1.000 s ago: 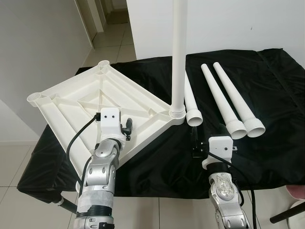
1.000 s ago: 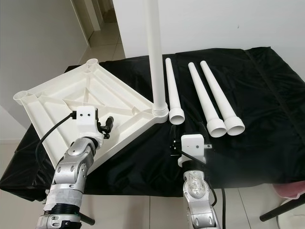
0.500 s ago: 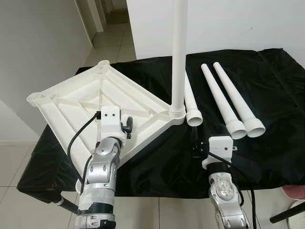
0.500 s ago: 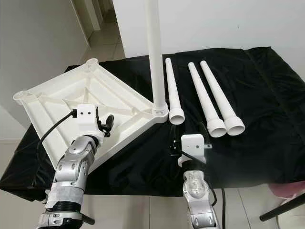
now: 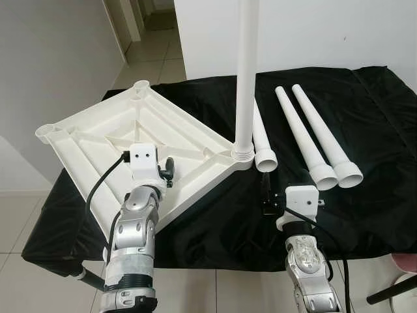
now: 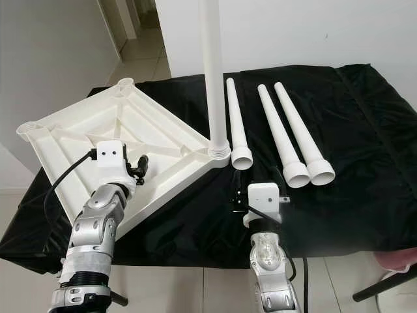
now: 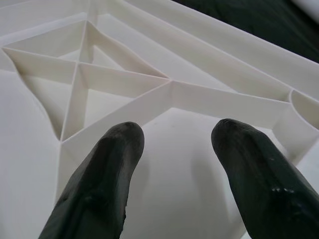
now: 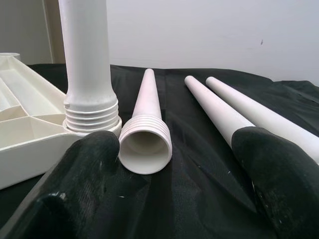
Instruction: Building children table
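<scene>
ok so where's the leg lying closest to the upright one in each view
Left eye view: nearest loose leg, just right of the upright leg.
Right eye view: same leg, centre.
Left wrist view: not in it.
Right wrist view: open threaded end facing the camera, centre.
Shared landmark: the upright leg's threaded collar.

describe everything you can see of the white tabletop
The white tabletop looks like moulded plastic. It lies upside down on the black cloth, its ribbed underside up, with round sockets at the corners. One leg stands upright in the corner nearest the loose legs. The left gripper hovers open over its ribs.
</scene>
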### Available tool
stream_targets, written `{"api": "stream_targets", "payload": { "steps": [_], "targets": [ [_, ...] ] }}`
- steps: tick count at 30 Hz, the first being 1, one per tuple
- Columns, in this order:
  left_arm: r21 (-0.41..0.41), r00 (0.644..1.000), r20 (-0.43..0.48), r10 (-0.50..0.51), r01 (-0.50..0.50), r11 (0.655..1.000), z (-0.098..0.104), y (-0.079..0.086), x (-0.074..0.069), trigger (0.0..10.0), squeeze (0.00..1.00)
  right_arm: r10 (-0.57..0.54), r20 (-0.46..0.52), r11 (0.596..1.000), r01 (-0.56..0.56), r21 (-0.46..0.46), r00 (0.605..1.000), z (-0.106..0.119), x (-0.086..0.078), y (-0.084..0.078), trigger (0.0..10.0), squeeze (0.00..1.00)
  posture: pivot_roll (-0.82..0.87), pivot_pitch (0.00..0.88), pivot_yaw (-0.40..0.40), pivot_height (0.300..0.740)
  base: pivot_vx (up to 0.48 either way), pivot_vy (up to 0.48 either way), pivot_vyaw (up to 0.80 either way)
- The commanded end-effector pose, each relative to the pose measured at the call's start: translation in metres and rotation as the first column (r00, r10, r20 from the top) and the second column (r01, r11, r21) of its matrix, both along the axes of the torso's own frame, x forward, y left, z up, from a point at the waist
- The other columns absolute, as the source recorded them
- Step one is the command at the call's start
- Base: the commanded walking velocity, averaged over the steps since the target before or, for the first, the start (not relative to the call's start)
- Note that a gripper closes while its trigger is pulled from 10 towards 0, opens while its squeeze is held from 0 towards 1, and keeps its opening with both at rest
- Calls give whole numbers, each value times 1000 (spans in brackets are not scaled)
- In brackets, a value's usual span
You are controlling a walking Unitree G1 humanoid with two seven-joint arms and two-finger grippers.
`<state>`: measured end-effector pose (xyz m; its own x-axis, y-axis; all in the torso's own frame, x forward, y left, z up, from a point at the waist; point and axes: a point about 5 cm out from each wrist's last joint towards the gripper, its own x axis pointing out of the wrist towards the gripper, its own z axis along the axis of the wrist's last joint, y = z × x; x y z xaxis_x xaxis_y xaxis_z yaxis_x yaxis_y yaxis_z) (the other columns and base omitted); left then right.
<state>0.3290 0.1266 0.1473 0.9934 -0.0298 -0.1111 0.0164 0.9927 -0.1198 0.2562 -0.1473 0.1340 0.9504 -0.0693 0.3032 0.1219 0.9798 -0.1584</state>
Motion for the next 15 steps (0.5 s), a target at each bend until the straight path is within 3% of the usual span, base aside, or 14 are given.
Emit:
{"api": "stream_targets", "payload": {
  "steps": [1,15],
  "targets": [
    [24,928,-55,368,-367,930,-5,20,-4,10000,0,-1,-5,1000,1,13,1000,0,0,2,10000,0,-134,30,114,740,0,0,0],
    [21,884,-102,457,-458,889,-10,31,-6,10000,0,0,-4,1000,0,13,1000,1,1,3,10000,0,-130,35,106,740,0,0,0]
  ]
}}
